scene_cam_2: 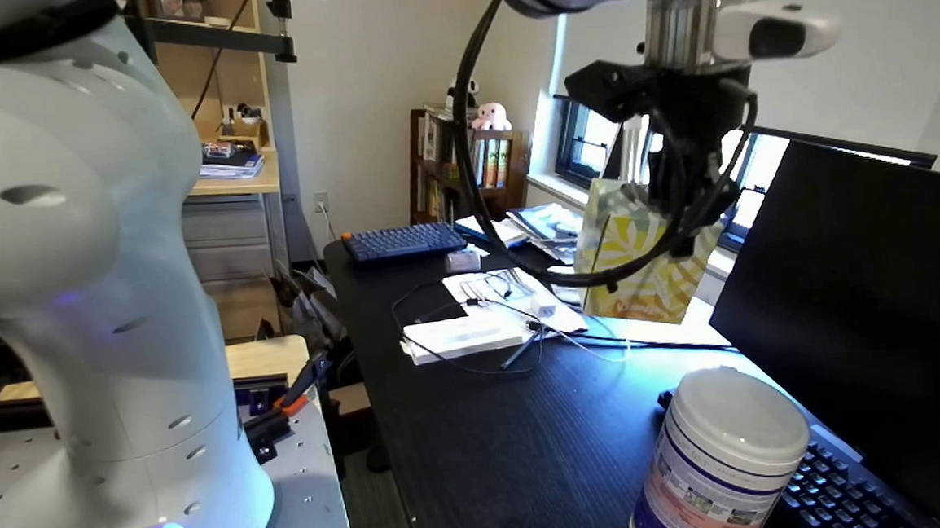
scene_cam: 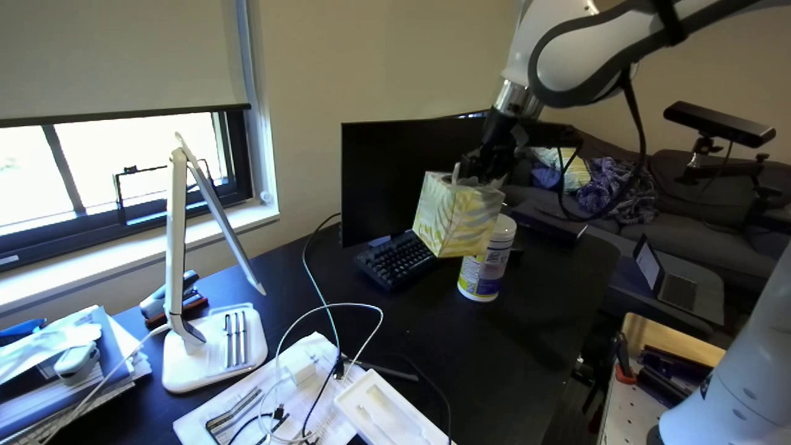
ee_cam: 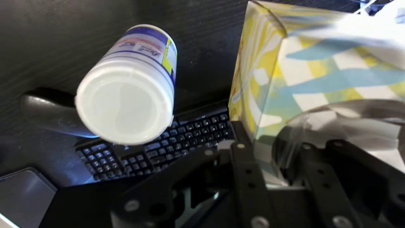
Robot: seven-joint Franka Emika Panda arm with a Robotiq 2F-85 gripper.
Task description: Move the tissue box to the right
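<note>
The tissue box (scene_cam: 457,216), pale with yellow and blue-green leaf patterns, hangs tilted in the air above the dark desk (scene_cam: 507,358). It also shows in an exterior view (scene_cam_2: 651,295) and in the wrist view (ee_cam: 319,82). My gripper (scene_cam: 481,168) is shut on the box's wall at its top opening. In the wrist view, the gripper (ee_cam: 267,145) has one finger outside the box and the other inside the opening. White tissue shows at the opening. The white canister (scene_cam: 488,266) stands upright on the desk, partly hidden behind the box; it also shows in the wrist view (ee_cam: 121,101).
A black monitor (scene_cam: 401,179) and a keyboard (scene_cam: 395,259) are behind the box and canister. A mouse (ee_cam: 53,110) lies near the canister. A white desk lamp (scene_cam: 176,247), loose cables, papers and a white tray (scene_cam: 389,411) occupy the other end of the desk.
</note>
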